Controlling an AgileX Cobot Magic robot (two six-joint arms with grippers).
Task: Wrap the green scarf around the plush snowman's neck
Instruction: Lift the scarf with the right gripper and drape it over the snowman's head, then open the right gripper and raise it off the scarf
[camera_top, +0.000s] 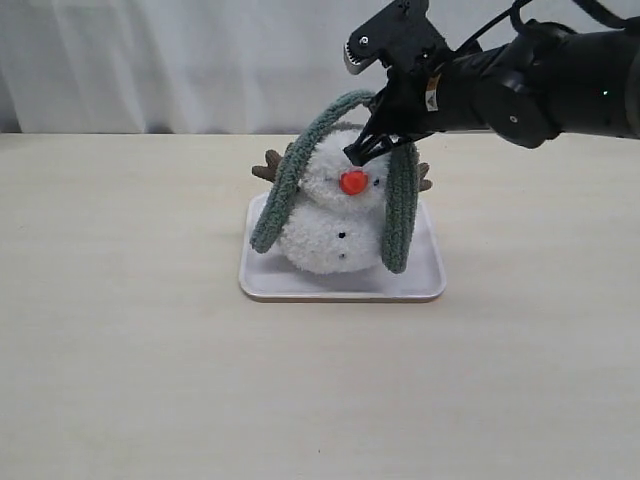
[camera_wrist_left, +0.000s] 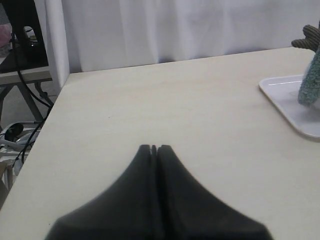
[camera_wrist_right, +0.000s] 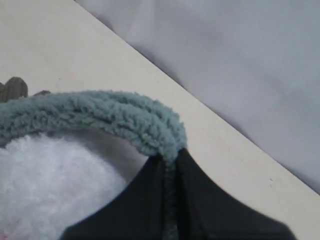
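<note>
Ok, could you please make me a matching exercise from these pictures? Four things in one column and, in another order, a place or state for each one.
Column one:
1. green scarf
2. plush snowman
3. left gripper
4. right gripper

Column two:
A. shut, holding nothing
B. sits on the white tray
C. draped in an arch, one end hanging down on each side
D. shut on fuzzy fabric

Pairs: 1-C, 2-B, 3-A, 4-D
</note>
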